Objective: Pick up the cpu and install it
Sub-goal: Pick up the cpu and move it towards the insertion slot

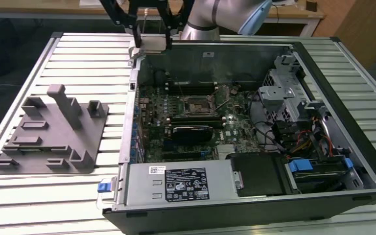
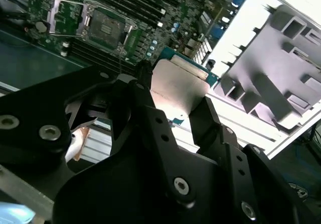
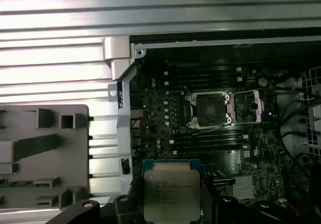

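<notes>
1. In the exterior view, the gripper (image 1: 152, 40) hangs over the far rim of one open computer case (image 1: 344, 161). Its two fingers are clamped on the cpu (image 1: 152, 45), which is well above the motherboard.
2. In the first wrist view, the cpu's silver lid carries print too small to read.
3. Both wrist views show one socket (image 3: 208, 108) with its cover plate swung aside.
4. One grey fixture (image 1: 51, 132) sits on the slatted table (image 1: 77, 200) beside the case.
5. Two printed labels mark the power supply.
</notes>
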You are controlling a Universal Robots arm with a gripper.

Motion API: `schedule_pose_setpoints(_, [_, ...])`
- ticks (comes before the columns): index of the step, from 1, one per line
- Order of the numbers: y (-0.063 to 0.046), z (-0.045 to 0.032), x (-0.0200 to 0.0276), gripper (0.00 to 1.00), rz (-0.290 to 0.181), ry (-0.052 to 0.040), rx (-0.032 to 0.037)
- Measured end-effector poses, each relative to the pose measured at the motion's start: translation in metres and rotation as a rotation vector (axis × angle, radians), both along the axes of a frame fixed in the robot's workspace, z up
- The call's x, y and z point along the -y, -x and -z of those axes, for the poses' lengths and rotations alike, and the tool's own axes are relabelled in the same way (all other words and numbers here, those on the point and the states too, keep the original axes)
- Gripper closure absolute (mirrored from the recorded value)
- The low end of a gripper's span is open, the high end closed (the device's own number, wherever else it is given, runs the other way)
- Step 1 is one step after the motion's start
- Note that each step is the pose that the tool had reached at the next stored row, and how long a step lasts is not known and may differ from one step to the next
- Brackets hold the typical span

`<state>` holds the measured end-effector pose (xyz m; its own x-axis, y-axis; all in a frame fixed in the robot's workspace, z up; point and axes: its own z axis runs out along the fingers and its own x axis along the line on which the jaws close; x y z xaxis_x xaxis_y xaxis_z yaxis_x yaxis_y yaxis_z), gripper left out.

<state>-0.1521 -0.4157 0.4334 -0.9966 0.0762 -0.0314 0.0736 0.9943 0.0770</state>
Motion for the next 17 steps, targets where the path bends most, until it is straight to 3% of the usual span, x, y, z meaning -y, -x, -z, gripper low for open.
schedule_pose_setpoints(12, [-0.046, 0.0000, 0.0000, 0.46, 0.000, 0.0000, -0.0001])
schedule_pose_setpoints(17, [-0.049, 0.0029, 0.0000, 0.46, 0.000, 0.0010, -0.0001])
